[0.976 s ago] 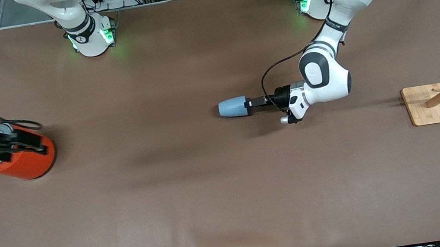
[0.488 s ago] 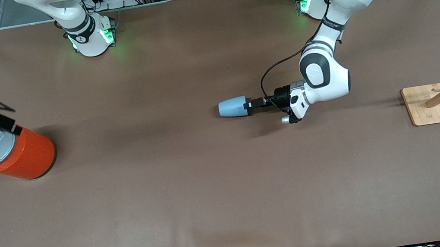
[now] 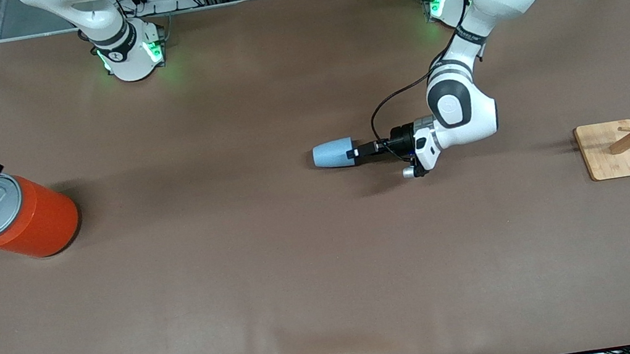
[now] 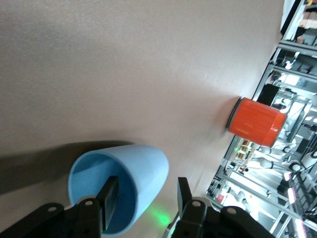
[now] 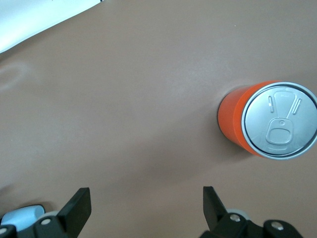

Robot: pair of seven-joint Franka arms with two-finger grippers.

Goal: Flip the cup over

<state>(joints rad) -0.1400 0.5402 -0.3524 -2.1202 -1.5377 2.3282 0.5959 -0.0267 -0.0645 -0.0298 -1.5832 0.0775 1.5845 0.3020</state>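
The light-blue cup lies on its side near the table's middle, its mouth toward the left arm's end. My left gripper is low at that mouth. In the left wrist view one finger is inside the cup and the other outside its wall, so my left gripper straddles the rim. A gap shows between the outer finger and the wall, so it is open. My right gripper hangs open and empty over the right arm's end of the table, up beside the can.
A big orange-red can with a grey pull-tab lid stands upright at the right arm's end. A wooden peg rack on a square base stands at the left arm's end. Brown cloth covers the table.
My left gripper's fingers have drawn closer together around the cup's wall. My right gripper has lifted off the can and pulled away, uncovering its lid.
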